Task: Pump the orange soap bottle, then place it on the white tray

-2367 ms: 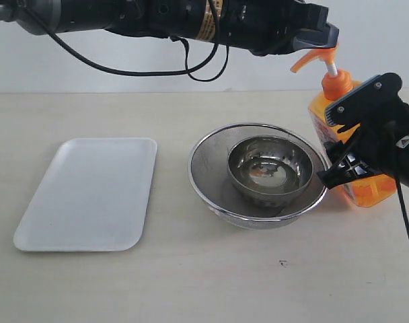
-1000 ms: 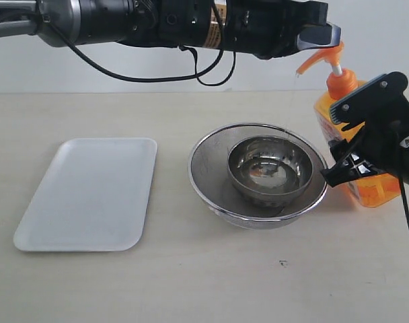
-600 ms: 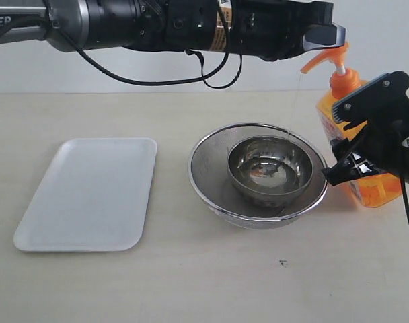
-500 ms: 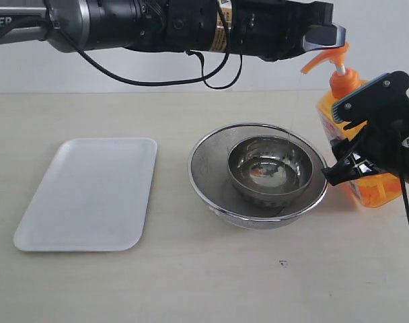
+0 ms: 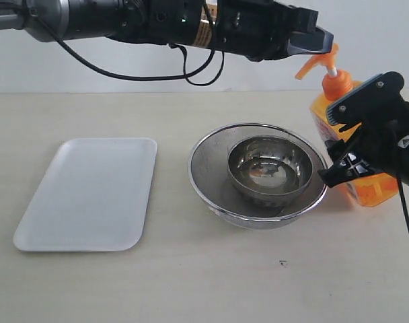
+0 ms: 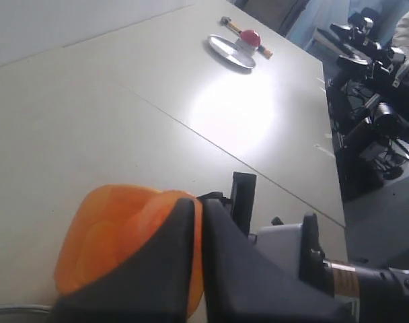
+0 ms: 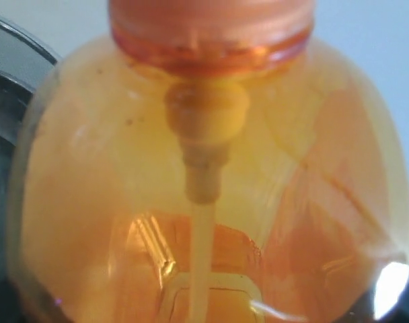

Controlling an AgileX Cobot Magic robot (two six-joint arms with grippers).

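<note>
Tall translucent orange soap bottle (image 5: 374,192) sits clamped in the right gripper (image 5: 329,145), and the left gripper (image 6: 199,208) is closed tight over its orange pump head (image 6: 117,232).

Both arms work at the right end of the table.

The left arm reaches level across the far side from the left, its gripper (image 5: 321,40) with fingers pressed together, tips over the pump head of the orange soap bottle (image 5: 376,192). The right arm comes in from the right edge, its gripper (image 5: 332,145) clamped on the bottle's body, one finger high and one low.
</note>
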